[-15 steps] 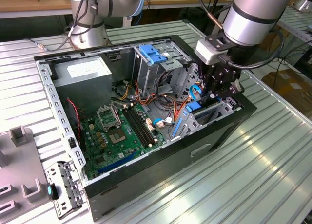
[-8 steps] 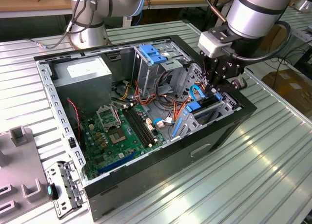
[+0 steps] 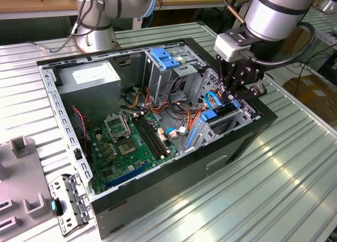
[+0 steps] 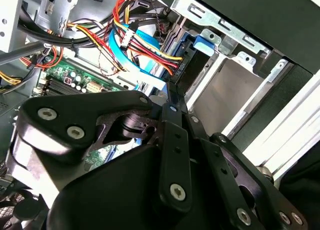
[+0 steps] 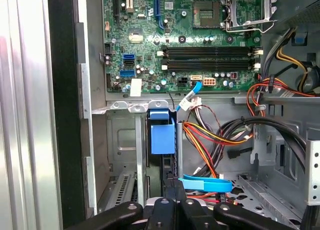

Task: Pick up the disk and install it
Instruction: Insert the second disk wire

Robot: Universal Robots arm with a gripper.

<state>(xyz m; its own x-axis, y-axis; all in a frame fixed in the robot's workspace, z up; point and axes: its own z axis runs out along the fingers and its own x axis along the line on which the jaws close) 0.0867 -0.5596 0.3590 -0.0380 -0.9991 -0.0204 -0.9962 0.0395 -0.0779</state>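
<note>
The disk [image 5: 162, 135] stands on edge in the narrow slot of the metal drive bay [image 5: 120, 140] at the front corner of the computer case [image 3: 247, 139]. In the first wrist view its blue plastic end sticks out between the bay's walls. In the exterior view its blue rails [image 3: 210, 116] show just under the arm. The gripper [image 5: 171, 190] is right at the disk's dark edge, in line with the slot. It is not clamped on the disk; whether it is resting against it I cannot tell

My guess is the disk is partly in and not yet seated. The main risk is that it goes in crooked: the slot's walls sit close on both sides, so a slight tilt could jam a rail against the metal. The second risk is the wiring. A bundle of red, yellow and orange cables [image 5: 210, 135] runs just beside the slot, and a flat blue cable [image 5: 205, 183] lies next to the gripper. Either could get caught or dragged by any sideways move

Open room is only along the slot and straight back out of the case. The case wall is close on one side, the cables on the other, and the circuit board [image 5: 190, 40] lies beyond the bay. The ribbed table [image 3: 237, 200] around the case offers free space
</note>
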